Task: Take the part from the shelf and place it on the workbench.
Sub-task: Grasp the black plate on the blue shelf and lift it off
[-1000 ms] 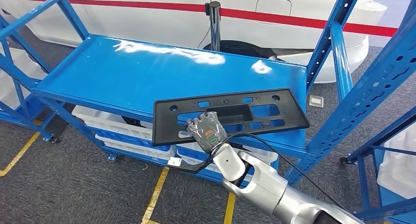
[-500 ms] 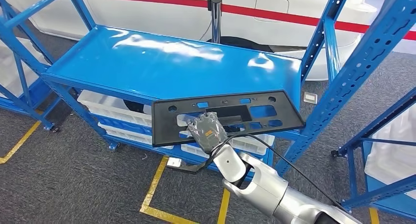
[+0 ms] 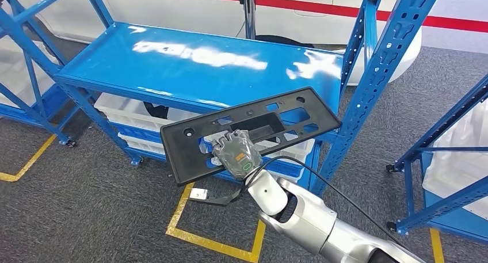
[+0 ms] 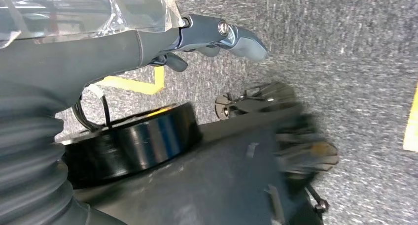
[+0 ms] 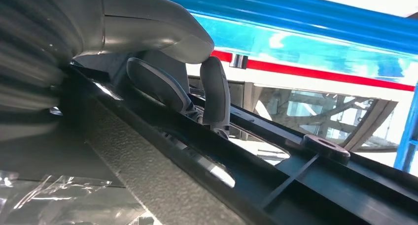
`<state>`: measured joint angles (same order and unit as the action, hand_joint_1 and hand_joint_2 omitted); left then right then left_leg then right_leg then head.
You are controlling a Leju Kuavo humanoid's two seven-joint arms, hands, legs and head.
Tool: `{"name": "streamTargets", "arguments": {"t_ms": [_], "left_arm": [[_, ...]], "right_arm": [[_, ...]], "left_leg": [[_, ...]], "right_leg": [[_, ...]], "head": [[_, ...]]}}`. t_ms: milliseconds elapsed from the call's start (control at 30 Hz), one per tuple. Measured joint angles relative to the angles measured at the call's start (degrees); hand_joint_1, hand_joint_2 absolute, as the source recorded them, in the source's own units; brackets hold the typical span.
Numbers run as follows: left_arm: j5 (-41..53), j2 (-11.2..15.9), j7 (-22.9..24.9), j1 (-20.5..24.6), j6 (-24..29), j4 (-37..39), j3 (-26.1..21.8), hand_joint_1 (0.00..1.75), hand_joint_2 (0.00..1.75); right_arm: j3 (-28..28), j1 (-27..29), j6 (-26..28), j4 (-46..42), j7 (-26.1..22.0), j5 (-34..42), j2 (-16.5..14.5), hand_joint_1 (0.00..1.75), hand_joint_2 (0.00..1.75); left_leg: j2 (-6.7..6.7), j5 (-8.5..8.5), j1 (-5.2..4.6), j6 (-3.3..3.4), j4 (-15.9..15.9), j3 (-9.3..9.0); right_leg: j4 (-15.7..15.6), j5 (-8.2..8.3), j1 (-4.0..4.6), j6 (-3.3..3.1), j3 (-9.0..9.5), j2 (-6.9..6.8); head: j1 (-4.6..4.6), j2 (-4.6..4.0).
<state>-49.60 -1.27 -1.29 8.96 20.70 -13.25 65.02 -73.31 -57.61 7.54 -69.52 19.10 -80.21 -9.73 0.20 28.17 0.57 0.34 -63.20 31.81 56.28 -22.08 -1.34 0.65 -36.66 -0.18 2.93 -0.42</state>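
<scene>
The part is a long black plastic plate with several cut-outs. In the head view it hangs in the air in front of the blue shelf, tilted with its left end lower. My right hand grips the part at the middle of its near edge. In the right wrist view the dark fingers curl over the part's ribbed edge. My left hand hangs over grey carpet with its fingers apart and holds nothing.
White bins sit on the lower level under the shelf. A blue upright stands just right of the part, and another blue rack is at far right. Yellow floor lines mark the carpet. A white car is behind.
The whole view has shifted as the camera moved. Relative to the shelf, the part has come off the front edge toward me and tilted, left end down, still in my right hand.
</scene>
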Motion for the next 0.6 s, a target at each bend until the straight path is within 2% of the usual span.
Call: {"name": "streamTargets", "arguments": {"t_ms": [33,67,100,167,200,233,267,333,367,400,433,467,500,533,567,600], "left_arm": [[0.0,0.0,0.0,0.1,0.0,0.0,0.0,0.00,1.75],[0.0,0.0,0.0,0.2,0.1,0.0,0.0,0.00,1.75],[0.1,0.0,0.0,0.2,0.2,0.0,0.1,0.00,1.75],[0.1,0.0,0.1,0.3,0.2,0.0,0.1,0.00,1.75],[0.1,-0.1,0.2,0.3,0.2,0.0,0.2,0.00,1.75],[0.1,-0.1,0.2,0.4,0.2,0.0,0.2,0.00,1.75],[0.1,-0.1,0.3,0.4,0.2,0.0,0.2,0.00,1.75],[0.1,-0.2,0.3,0.4,0.2,0.0,0.2,0.00,1.75],[0.1,-0.2,0.4,0.4,0.2,0.0,0.2,0.00,1.75],[0.1,-0.2,0.4,0.4,0.2,0.0,0.3,0.00,1.75],[0.1,-0.2,0.4,0.4,0.2,0.0,0.3,0.00,1.75],[0.1,-0.2,0.5,0.4,0.2,0.0,0.3,0.00,1.75],[0.1,-0.2,0.5,0.4,0.3,0.0,0.3,0.00,1.75],[0.1,-0.2,0.5,0.4,0.3,0.0,0.3,0.00,1.75],[0.1,-0.2,0.5,0.4,0.3,0.0,0.3,0.00,1.75],[0.1,-0.2,0.5,0.5,0.4,0.0,0.3,0.00,1.75]], "right_arm": [[0.0,0.0,0.0,-0.2,0.0,0.0,0.0,1.75,1.75],[0.0,0.0,0.0,-0.3,0.1,0.0,0.0,1.75,1.75],[0.1,0.0,0.0,-0.4,0.1,0.0,0.0,1.75,1.75],[0.1,0.0,0.1,-0.5,0.2,0.0,0.1,1.75,1.75],[0.1,0.1,0.0,-0.6,0.1,0.0,0.2,1.75,1.75],[0.1,0.1,0.0,-0.6,0.1,0.0,0.3,1.75,1.75],[0.1,0.3,0.0,-0.6,0.0,0.0,0.5,1.75,1.75],[0.1,0.6,0.0,-0.6,0.0,0.0,0.7,1.75,1.75],[0.1,0.8,0.0,-0.6,0.0,0.0,0.8,1.75,1.75],[0.1,0.9,0.0,-0.6,0.0,0.0,0.9,1.75,1.75],[0.1,1.1,0.0,-0.6,-0.1,0.0,1.0,1.75,1.75],[0.1,1.1,0.0,-0.6,-0.1,0.0,1.1,1.75,1.75],[0.1,1.1,0.0,-0.6,0.0,0.2,1.1,1.75,1.75],[0.1,1.1,0.0,-0.6,-0.1,0.4,1.1,1.75,1.75],[0.1,1.1,0.1,-0.7,-0.1,0.6,1.0,1.75,1.75],[0.2,1.1,0.1,-0.7,-0.1,0.9,1.0,1.75,1.75]], "left_leg": [[-0.14,-0.42,-0.15,0.22,4.6,-2.99],[-0.28,-0.54,-0.35,0.44,7.7,-4.86],[-0.40,-0.41,-0.61,0.60,9.5,-5.70],[-0.36,-1.31,-0.80,1.22,10.3,-5.10],[-0.26,-1.97,-0.74,1.66,10.6,-4.75],[-0.15,-2.80,-0.62,2.21,10.8,-4.24],[-0.04,-3.66,-0.49,2.62,11.0,-3.62],[0.09,-5.07,-0.65,3.05,11.0,-2.05],[0.15,-5.67,-0.71,3.05,10.9,-1.27],[0.21,-6.24,-0.74,3.03,10.8,-0.49],[0.25,-6.74,-0.74,2.93,10.7,0.26],[0.27,-7.18,-0.69,2.77,10.4,0.99],[0.27,-7.54,-0.66,2.55,10.1,1.65],[0.26,-7.81,-0.70,2.30,9.6,2.30],[0.25,-8.10,-0.76,1.97,9.2,2.77],[0.26,-8.40,-0.83,1.63,8.8,3.12]], "right_leg": [[0.0,0.49,0.02,0.25,-0.34,0.02],[-0.1,1.02,0.01,0.54,-0.49,0.04],[-0.3,1.56,-0.05,0.87,-0.59,0.05],[-0.9,2.62,-0.19,1.65,-0.76,0.17],[-0.7,2.15,-0.23,1.96,-1.12,0.25],[0.4,0.49,-0.19,2.18,-1.74,0.30],[2.8,-2.20,-0.16,2.31,-2.63,0.33],[10.9,-8.22,-0.07,2.50,-4.65,0.31],[14.5,-9.60,-0.05,2.61,-5.16,0.31],[16.7,-9.64,-0.02,2.70,-4.96,0.31],[16.6,-8.49,-0.02,2.75,-3.70,0.29],[14.2,-6.94,-0.04,2.77,-1.37,0.25],[10.2,-5.89,-0.08,2.77,1.82,0.20],[5.5,-5.64,-0.03,2.69,5.07,0.19],[2.0,-5.86,0.02,2.47,7.35,0.22],[-0.2,-6.35,0.13,2.20,8.61,0.31]], "head": [[-0.02,0.00],[-0.02,0.00],[-0.03,0.00],[-0.02,0.00],[-0.02,0.01],[-0.03,0.01],[-0.05,0.01],[-0.08,0.01],[-0.09,0.01],[-0.09,0.01],[-0.09,0.01],[-0.09,0.01],[-0.09,0.01],[-0.08,0.01],[-0.06,0.01],[-0.04,0.01]]}}
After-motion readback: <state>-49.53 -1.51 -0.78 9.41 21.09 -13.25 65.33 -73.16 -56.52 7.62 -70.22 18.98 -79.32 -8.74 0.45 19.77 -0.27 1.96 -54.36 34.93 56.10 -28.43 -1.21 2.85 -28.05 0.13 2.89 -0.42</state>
